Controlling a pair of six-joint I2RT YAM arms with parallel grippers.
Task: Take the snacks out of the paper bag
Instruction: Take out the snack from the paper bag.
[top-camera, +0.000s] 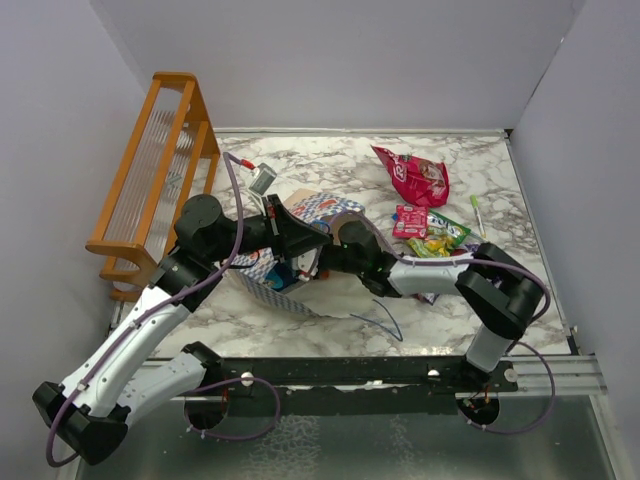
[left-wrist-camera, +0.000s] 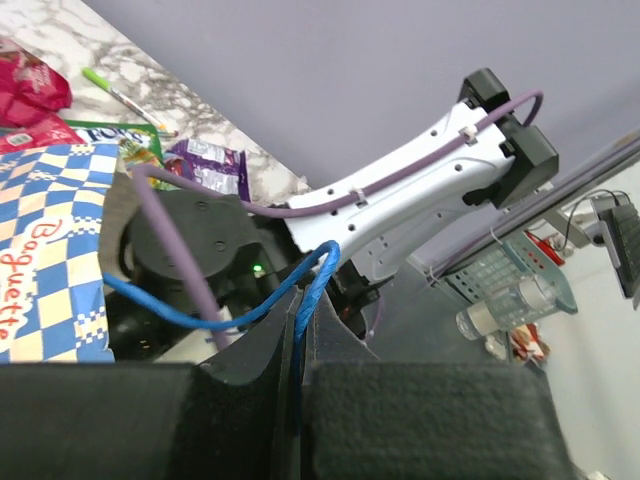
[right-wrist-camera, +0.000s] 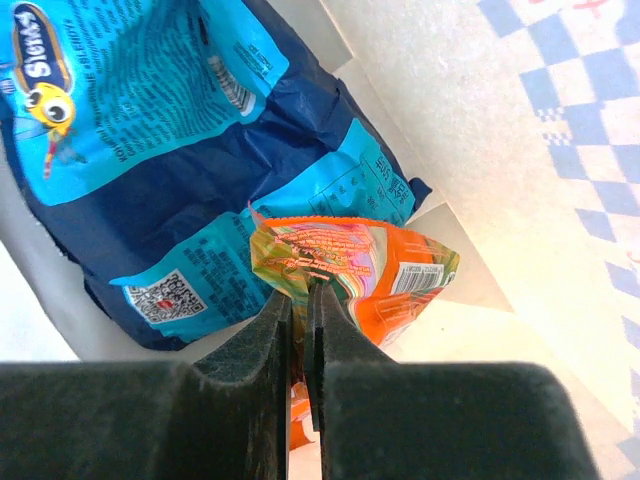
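Right tool (right-wrist-camera: 303, 300) pinches orange packet (right-wrist-camera: 385, 270); left tool (left-wrist-camera: 298, 330) clamps blue cord handle (left-wrist-camera: 200, 318)

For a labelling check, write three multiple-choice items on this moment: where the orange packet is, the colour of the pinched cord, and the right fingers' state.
1. Where is the orange packet? A on the wooden rack; B inside the paper bag; C beside the green pen.
2. What colour is the cord between the left fingers? A blue; B red; C yellow.
3. How are the right fingers? A wide open; B shut on the orange packet; C shut on nothing.
Key: B, bag paper surrounds it; A, a blue cord runs into the closed gap; B, they pinch its crimped edge.
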